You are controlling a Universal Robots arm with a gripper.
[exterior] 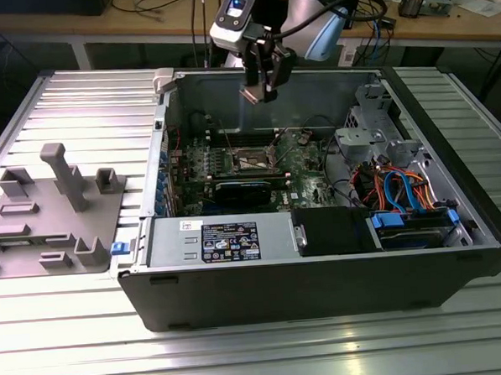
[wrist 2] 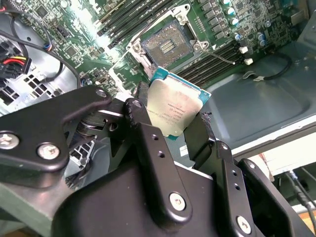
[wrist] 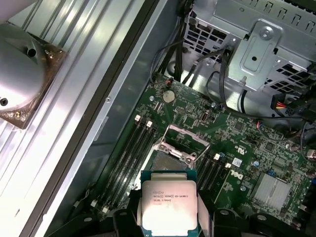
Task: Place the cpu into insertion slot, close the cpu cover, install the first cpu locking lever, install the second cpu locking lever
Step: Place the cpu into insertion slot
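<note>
1. exterior view: set off the arm, high and well back from the open computer case (exterior: pixel 322 268), looking down at a slant; takes in the whole case and the ribbed counter (exterior: pixel 242 356) round it.
2. second wrist view: sits just behind the claw (wrist 2: pixel 173 111), looking along its black fingers (wrist 2: pixel 148 143) at the board (wrist 2: pixel 79 29), very near.
3. first wrist view: looks steeply down on the board, slightly further off.
4. shared: both wrist views take in the gripped cpu (wrist: pixel 169 205), the insertion slot (wrist: pixel 170 160) and the memory slots (wrist: pixel 131 163); the exterior view sees that insertion slot small, mid-case.
</note>
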